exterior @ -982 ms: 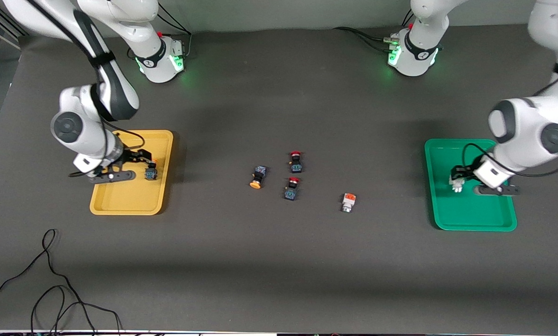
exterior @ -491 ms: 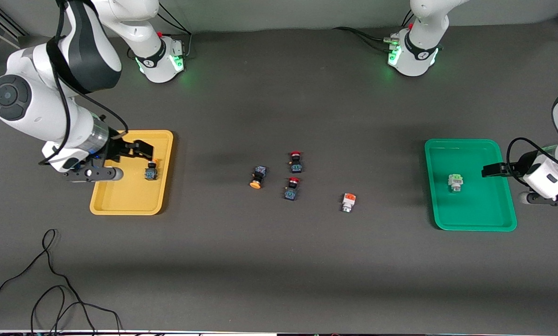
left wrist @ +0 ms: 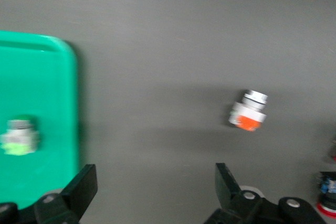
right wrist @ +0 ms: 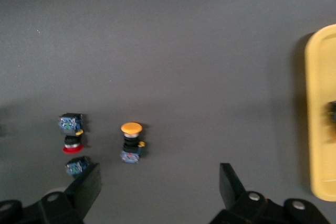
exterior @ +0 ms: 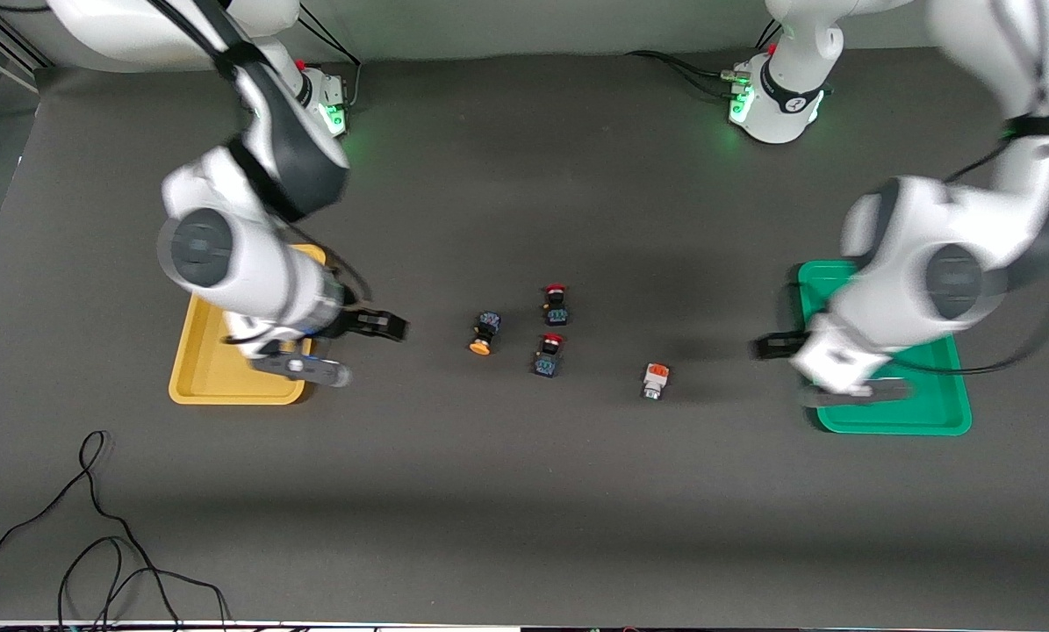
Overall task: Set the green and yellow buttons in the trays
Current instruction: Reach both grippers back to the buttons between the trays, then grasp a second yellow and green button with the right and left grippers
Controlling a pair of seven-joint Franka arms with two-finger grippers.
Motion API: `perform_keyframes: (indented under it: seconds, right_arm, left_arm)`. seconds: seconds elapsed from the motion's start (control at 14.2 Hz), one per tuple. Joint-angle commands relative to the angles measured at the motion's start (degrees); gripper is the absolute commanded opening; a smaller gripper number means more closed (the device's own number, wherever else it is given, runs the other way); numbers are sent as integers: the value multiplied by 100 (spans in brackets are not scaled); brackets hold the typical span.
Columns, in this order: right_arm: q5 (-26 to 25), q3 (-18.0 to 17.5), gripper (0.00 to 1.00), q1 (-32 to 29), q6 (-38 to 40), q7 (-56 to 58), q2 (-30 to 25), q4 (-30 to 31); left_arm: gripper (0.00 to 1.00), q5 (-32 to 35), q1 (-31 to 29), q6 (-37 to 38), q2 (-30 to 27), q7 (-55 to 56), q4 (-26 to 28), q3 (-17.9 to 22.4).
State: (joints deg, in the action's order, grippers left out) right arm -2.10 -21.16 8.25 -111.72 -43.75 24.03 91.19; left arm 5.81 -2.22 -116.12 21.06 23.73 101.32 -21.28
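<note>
Both pairs of fingers stand wide apart with nothing between them. In the left wrist view the left gripper (left wrist: pixel 152 195) hangs over bare table, its spread fingers framing the strip between the green tray (left wrist: pixel 47 61) and the orange-capped white button (left wrist: pixel 248 111). That button lies on its side on the table (exterior: pixel 524 491), toward the left arm's end of the loose group. The green-capped white button (left wrist: pixel 18 137) lies inside the green tray; in the front view the left arm hides it. There the left gripper (exterior: pixel 774 347) is over the table just beside the green tray's edge.

The right gripper (right wrist: pixel 157 192) also hangs empty over bare table, between the yellow tray (right wrist: pixel 321 108) and the loose buttons. Closest to it is the yellow-capped button (right wrist: pixel 131 142), lying on its side. Two red-capped switches (exterior: pixel 556 303) lie just beside it toward the left arm's end, one nearer the front camera than the other. In the front view the right gripper (exterior: pixel 391 327) is over the table just off the yellow tray's edge. A dark shape at the yellow tray's cut-off edge in the right wrist view cannot be made out. Black cables (exterior: pixel 94 544) trail on the table near the front camera at the right arm's end.
</note>
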Motion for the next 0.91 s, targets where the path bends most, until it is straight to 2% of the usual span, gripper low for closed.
perform_keyframes:
  seconds: [0.0,0.14,0.49,0.7,0.84]
  right_arm:
    - [-527,7,100,421,-427,-965,636,-242]
    - [-546,7,100,676,-945,-1808,1049,-181]
    - [-564,-28,100,905,-2106,-2206,1217,767]
    - [-914,-28,100,1055,-2275,-2610,1429,952]
    - [-1169,-28,100,1064,-2310,-2726,1438,1180]
  left_arm:
    - [100,297,352,2,327,-235,-191,98]
    - [100,298,634,116,442,-894,-340,98]
    - [100,306,1013,-77,854,-976,-463,98]
    - [100,464,1144,-594,1486,-792,-683,150]
    - [100,884,1145,-920,1725,-389,-684,160]
